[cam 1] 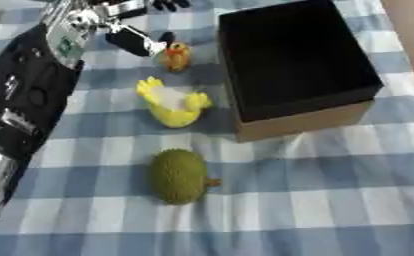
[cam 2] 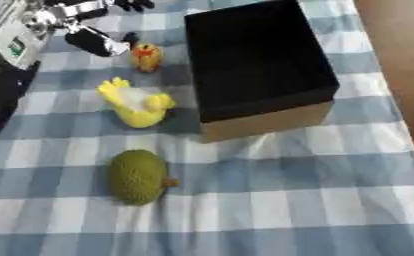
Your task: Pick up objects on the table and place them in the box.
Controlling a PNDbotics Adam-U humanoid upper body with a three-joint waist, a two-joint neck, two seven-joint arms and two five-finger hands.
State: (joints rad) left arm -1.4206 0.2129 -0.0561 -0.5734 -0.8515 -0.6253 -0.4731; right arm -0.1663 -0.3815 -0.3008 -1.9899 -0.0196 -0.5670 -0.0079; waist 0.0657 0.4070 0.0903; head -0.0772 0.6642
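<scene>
L eye: my left hand (cam 1: 136, 39) sits by the small orange duck toy (cam 1: 176, 56); fingers are apart. Yellow chick toy (cam 1: 172, 104) and green jackfruit (cam 1: 179, 176) lie on checked counter (cam 1: 333, 200). R eye: black-lined box (cam 2: 254, 65) just beside them.

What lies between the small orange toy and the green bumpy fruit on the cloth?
The yellow duck-like toy lies between the small orange toy and the green bumpy fruit, apart from both, in both eye views.
</scene>
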